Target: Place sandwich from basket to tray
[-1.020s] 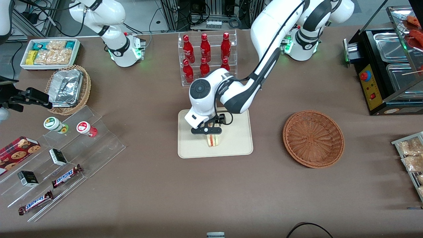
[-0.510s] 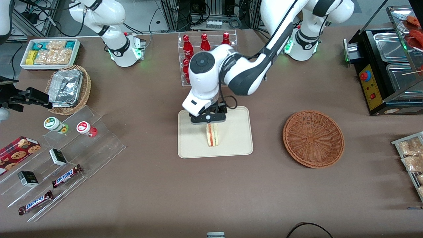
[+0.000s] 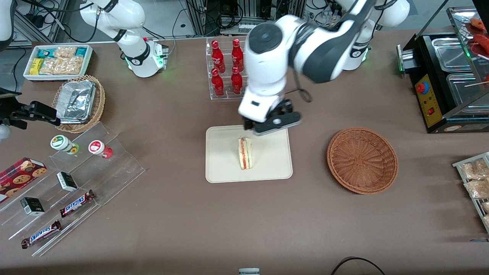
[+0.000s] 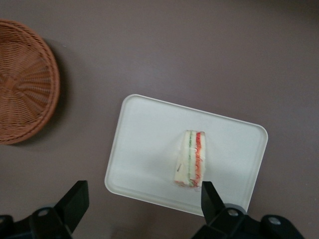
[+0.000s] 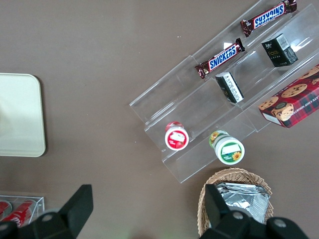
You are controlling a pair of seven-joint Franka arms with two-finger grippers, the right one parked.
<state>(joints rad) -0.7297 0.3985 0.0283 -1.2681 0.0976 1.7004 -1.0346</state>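
The sandwich [image 3: 245,153] stands on its edge in the middle of the cream tray [image 3: 225,162], its red and green filling facing up. My gripper [image 3: 268,125] hangs well above the tray's edge farther from the front camera, apart from the sandwich. The left wrist view shows the gripper [image 4: 143,199] open wide with nothing between its black fingertips [image 4: 76,198], and looks down on the sandwich [image 4: 191,159] and the tray [image 4: 144,149]. The reddish-brown basket [image 3: 362,160] sits empty beside the tray, toward the working arm's end; its rim [image 4: 20,89] shows in the wrist view too.
A clear rack of red bottles [image 3: 233,65] stands farther from the front camera than the tray. Toward the parked arm's end are a stepped acrylic shelf [image 3: 76,172] and a foil-container basket [image 3: 80,103]. A black food warmer [image 3: 447,76] stands at the working arm's end.
The gripper let go of the sandwich on the tray, then rose and drew back toward the bottle rack. The sandwich stays standing where it was set down.
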